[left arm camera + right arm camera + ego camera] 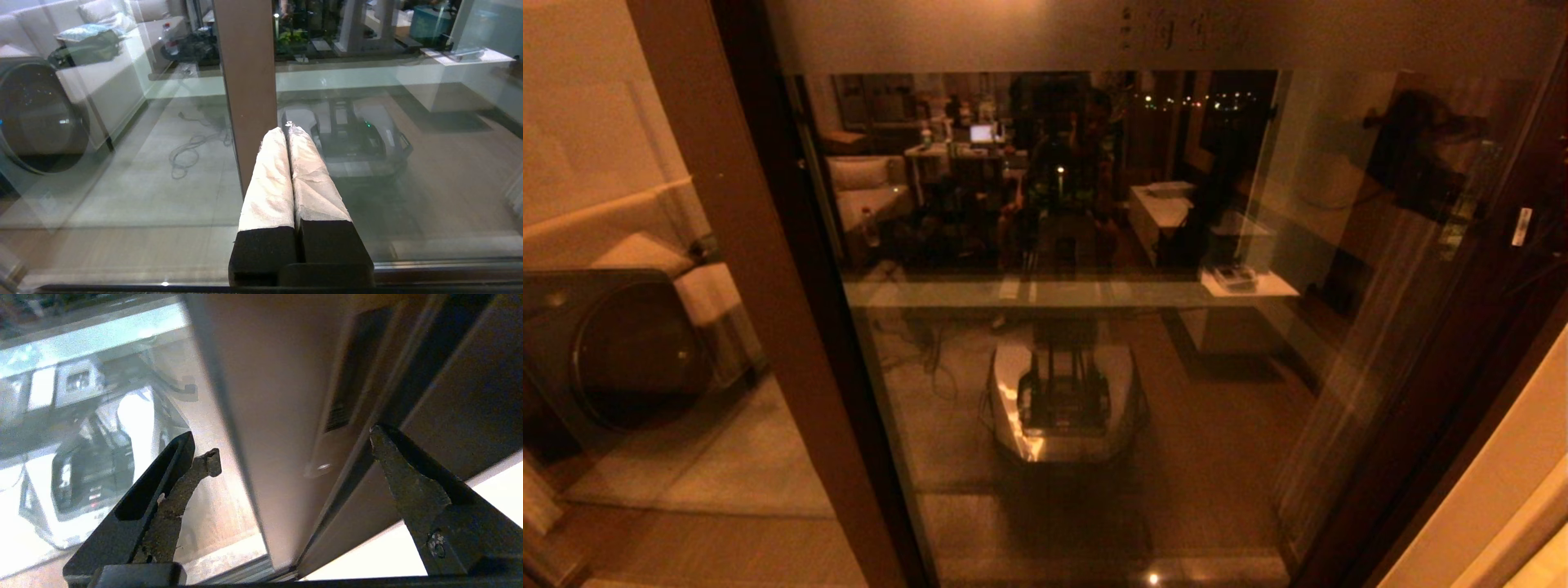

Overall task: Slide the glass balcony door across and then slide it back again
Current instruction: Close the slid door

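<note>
The glass balcony door (1013,37) fills the head view, with a frosted top band carrying small characters and my own reflection in the pane. Only my right gripper itself shows in that view, dimly at the right edge. In the right wrist view my right gripper (292,445) is open, its worn fingers (206,459) spread to either side of the door's brown stile (278,396). The narrow dark handle slot (353,371) lies just beyond them. My left gripper (286,128) is shut on nothing, its white-wrapped tips close to a brown upright stile (245,81); whether they touch it I cannot tell.
A washing machine (629,351) with a round dark door stands behind the glass at the left. A pale wall (1503,490) borders the door frame at the right. The floor track (429,267) runs along the door's base.
</note>
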Controlling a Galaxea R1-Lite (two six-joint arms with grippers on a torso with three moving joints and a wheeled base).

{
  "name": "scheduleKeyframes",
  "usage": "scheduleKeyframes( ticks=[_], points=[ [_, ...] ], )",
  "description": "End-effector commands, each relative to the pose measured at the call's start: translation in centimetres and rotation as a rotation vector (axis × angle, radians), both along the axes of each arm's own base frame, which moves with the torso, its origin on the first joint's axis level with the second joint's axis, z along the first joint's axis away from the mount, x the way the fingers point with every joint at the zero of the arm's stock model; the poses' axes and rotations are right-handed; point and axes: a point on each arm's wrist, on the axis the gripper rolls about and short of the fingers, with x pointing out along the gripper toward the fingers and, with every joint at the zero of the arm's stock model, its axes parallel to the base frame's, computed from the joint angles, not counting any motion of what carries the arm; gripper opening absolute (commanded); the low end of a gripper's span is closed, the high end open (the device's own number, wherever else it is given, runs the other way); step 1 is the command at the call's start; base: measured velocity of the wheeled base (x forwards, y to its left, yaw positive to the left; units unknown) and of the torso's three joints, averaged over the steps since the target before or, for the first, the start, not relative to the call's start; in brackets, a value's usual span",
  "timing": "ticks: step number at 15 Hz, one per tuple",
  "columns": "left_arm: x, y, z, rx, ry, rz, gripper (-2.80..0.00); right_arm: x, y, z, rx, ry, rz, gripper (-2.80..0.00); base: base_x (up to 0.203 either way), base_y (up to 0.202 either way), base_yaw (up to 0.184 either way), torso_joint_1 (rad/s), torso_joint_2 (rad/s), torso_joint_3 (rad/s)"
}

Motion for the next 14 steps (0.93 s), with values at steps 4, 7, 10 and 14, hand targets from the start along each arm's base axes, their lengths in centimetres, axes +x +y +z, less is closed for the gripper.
scheduleKeyframes(
  ticks=[4,7,10,14],
  points=[
    [0.3,0.0,-0.8,0.001,0.031,0.0,-2.8,-1.4,1.3,1.1,-0.007,-0.015,0.018,0.0,0.0,0.0,0.0,0.0,0.0,0.0],
    [0.3,0.0,-0.8,0.001,0.031,0.0,-2.8,-0.8,1.0,0.7,-0.003,-0.011,0.021,0.0,0.0,0.0,0.0,0.0,0.0,0.0],
    [0.3,0.0,-0.8,0.001,0.031,0.0,-2.8,-0.6,0.8,0.6,-0.003,-0.012,0.018,0.0,0.0,0.0,0.0,0.0,0.0,0.0],
    [0.3,0.0,-0.8,0.001,0.031,0.0,-2.8,-0.7,0.3,0.5,-0.003,-0.01,0.006,0.0,0.0,0.0,0.0,0.0,0.0,0.0]
  ],
)
